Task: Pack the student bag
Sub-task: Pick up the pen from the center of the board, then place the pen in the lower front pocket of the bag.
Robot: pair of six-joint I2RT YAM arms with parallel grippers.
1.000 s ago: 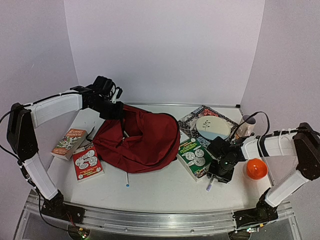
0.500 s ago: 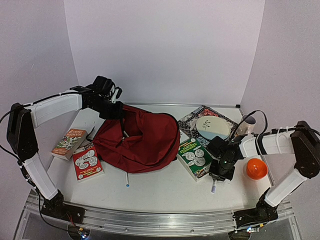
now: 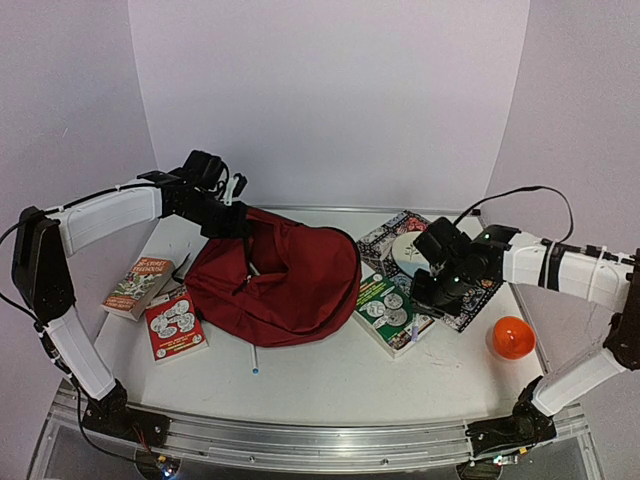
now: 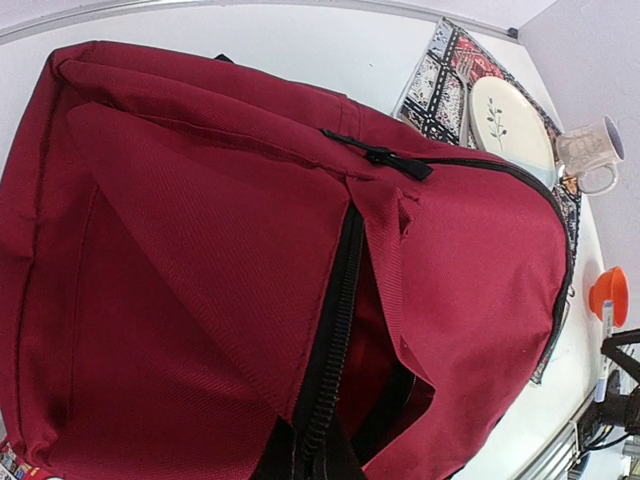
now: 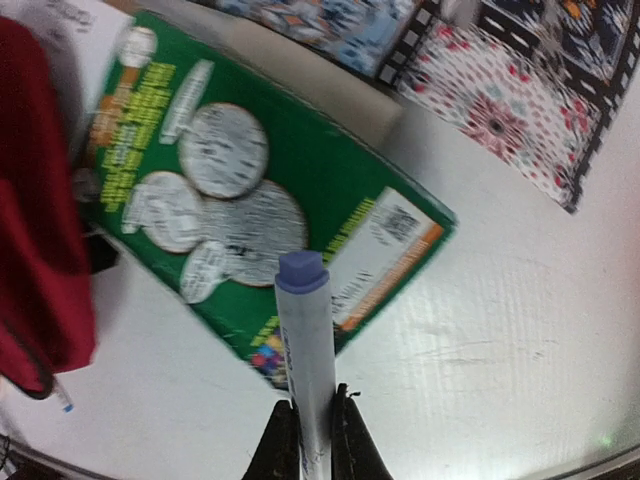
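Observation:
The student bag [image 3: 285, 280] is a dark red backpack lying left of centre, its black zipper [image 4: 335, 300] open on a dark slit. My left gripper [image 3: 228, 215] is at the bag's back top edge, shut on the fabric beside the zipper; its black fingertips [image 4: 268, 462] just show at the bottom of the left wrist view. My right gripper [image 3: 428, 300] is shut on a white marker with a blue cap [image 5: 305, 330], held in the air above the green book [image 5: 250, 190], right of the bag.
The green book [image 3: 388, 312] lies next to the bag's right side. A patterned mat [image 3: 385, 238] with a white plate [image 3: 420, 250] is at the back right, a mug [image 4: 590, 155] beyond. An orange cup [image 3: 511, 337] stands right. Two books [image 3: 174, 325] [image 3: 138, 283] lie left. A pen [image 3: 254, 358] lies in front.
My right gripper has lifted the marker off the table at the front right and carried it up and back-left over the green book. The left arm has barely moved.

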